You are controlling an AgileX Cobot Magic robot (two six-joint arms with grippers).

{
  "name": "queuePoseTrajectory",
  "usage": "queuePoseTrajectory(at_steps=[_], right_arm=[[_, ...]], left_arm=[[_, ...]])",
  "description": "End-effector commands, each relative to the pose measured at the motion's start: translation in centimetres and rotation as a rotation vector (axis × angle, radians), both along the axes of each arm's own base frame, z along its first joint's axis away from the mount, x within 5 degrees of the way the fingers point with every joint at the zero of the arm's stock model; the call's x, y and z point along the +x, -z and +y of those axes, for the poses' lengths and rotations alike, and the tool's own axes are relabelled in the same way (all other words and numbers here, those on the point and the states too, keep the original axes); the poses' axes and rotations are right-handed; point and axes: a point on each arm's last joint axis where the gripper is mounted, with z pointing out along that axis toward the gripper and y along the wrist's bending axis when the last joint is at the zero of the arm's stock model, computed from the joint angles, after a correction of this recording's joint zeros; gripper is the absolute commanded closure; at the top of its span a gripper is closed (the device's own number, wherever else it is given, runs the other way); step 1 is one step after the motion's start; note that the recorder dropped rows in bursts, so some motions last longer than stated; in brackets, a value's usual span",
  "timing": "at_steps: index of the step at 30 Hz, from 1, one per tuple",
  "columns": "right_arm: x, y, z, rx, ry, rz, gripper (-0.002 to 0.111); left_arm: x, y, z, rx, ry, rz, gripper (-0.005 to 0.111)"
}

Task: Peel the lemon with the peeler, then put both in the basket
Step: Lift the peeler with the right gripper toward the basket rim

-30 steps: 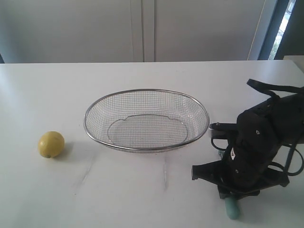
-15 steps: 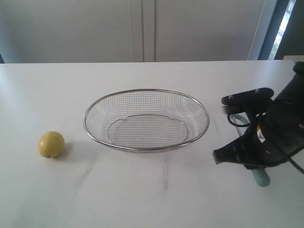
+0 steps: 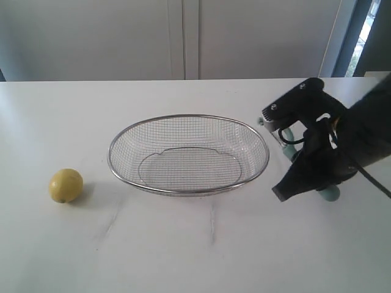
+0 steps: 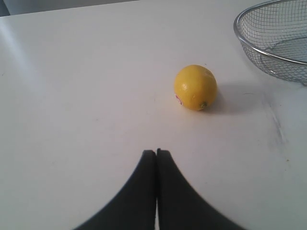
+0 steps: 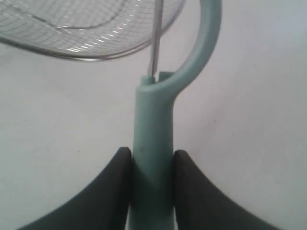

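The yellow lemon [image 3: 65, 185] lies on the white table, left of the wire-mesh basket [image 3: 189, 190]. In the left wrist view the lemon [image 4: 195, 87] rests ahead of my left gripper [image 4: 156, 152], which is shut and empty, well short of it. The basket [image 4: 273, 33] shows at that view's edge. My right gripper [image 5: 152, 155] is shut on the teal handle of the peeler [image 5: 153, 124], whose curved head and blade point at the basket's rim [image 5: 86, 56]. In the exterior view the right arm [image 3: 324, 152] hovers just right of the basket, with the peeler's handle end [image 3: 330, 194] sticking out below.
A white table [image 3: 183, 256] carries everything. A pale wall with a vertical seam [image 3: 183, 36] stands behind it. The table's back edge runs behind the basket. The left arm does not show in the exterior view.
My right arm has risen from the table's front right and swung back toward the basket's right side, carrying the peeler. Lemon and basket have not moved.
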Motion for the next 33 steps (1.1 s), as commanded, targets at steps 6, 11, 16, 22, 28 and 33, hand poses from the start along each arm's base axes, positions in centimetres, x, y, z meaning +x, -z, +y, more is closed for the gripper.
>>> queuePoseTrajectory(at_steps=[6, 11, 16, 22, 28, 33], right_arm=[[1.8, -1.6, 3.5, 0.142, -0.293, 0.132, 0.108], [2.2, -2.2, 3.9, 0.254, -0.145, 0.114, 0.108], [2.3, -2.7, 3.9, 0.286, -0.094, 0.116, 0.108], [2.2, -2.6, 3.9, 0.302, -0.059, 0.137, 0.108], [2.3, -2.7, 4.0, 0.337, 0.006, 0.143, 0.108], [2.3, -2.6, 4.0, 0.336, 0.006, 0.143, 0.108]], left_arm=[[0.0, -0.1, -0.1, -0.013, 0.004, -0.006, 0.107], [0.0, -0.1, -0.1, -0.013, 0.004, -0.006, 0.107], [0.0, -0.1, -0.1, -0.013, 0.004, -0.006, 0.107], [0.0, -0.1, -0.1, -0.013, 0.004, -0.006, 0.107], [0.0, -0.1, -0.1, -0.013, 0.004, -0.006, 0.107], [0.0, -0.1, -0.1, -0.013, 0.004, -0.006, 0.107]])
